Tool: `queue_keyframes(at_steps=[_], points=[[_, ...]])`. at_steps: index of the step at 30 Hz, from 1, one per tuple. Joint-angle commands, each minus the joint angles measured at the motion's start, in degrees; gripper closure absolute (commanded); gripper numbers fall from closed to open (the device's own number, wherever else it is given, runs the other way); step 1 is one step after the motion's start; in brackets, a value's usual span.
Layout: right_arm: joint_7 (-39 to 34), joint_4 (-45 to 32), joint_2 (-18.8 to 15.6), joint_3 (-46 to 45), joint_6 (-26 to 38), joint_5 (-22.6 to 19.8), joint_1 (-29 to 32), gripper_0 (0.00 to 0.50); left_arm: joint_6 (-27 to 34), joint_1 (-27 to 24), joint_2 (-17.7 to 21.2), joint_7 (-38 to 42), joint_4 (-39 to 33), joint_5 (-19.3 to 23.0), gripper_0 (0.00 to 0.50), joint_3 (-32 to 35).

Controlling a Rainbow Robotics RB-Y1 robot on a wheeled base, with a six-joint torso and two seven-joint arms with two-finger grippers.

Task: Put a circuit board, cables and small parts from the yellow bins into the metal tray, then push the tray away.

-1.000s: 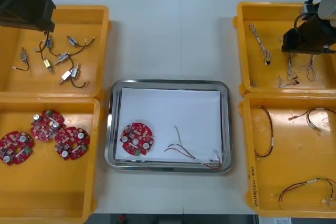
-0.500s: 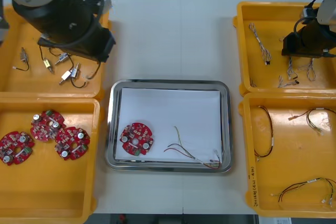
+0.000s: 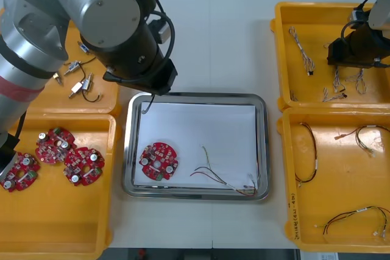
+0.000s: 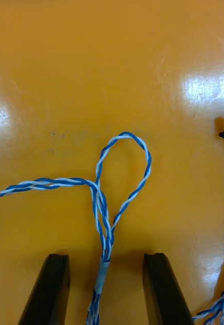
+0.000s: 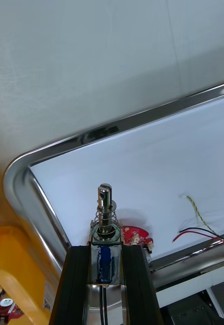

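While clasping a small metal part (image 5: 106, 223), left gripper (image 5: 105, 250) overhangs tray (image 5: 117, 127).

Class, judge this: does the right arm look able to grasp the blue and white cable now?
Probably yes: the right gripper holds open fingers either side of the cable on the bin floor, nothing blocking.

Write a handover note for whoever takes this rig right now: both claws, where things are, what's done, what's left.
Left claw: shut on a small metal part, held above the metal tray's far left corner.
Right claw: open, in the far right yellow bin, straddling a twisted blue and white cable, not yet gripped.
Done: one circuit board and a red and yellow cable lie in the tray.
Left: release the part into the tray, bring the blue and white cable, then push the tray away.
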Motion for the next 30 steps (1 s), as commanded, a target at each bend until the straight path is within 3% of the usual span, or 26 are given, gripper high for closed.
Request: queue_keyframes(at_steps=[1,2,4,14,30], points=[[-2.58,-0.74,0.43,-1.27,-1.14,-0.63,1.58,0.312,-3.30,-0.63,-1.07,1.93,-0.44,-0.81,0.500,-2.17],[-2.67,-0.74,0.61,-1.27,-1.49,-0.71,1.75,0.405,-3.91,-0.01,-1.07,1.84,-0.44,-1.07,0.500,-2.43],[-2.58,-0.74,0.61,-1.27,-2.11,-1.15,1.93,0.500,-4.88,0.87,-1.07,1.84,-0.44,-1.60,0.500,-3.04],[-1.87,-1.09,-0.09,-1.88,-0.79,-0.98,0.52,0.500,-9.98,5.70,0.16,1.40,-0.44,-4.77,0.500,-5.86],[-1.52,-20.16,-4.40,-6.19,26.19,1.04,-0.18,0.500,-17.01,12.12,3.42,1.22,-0.35,-8.37,0.500,-10.34]])
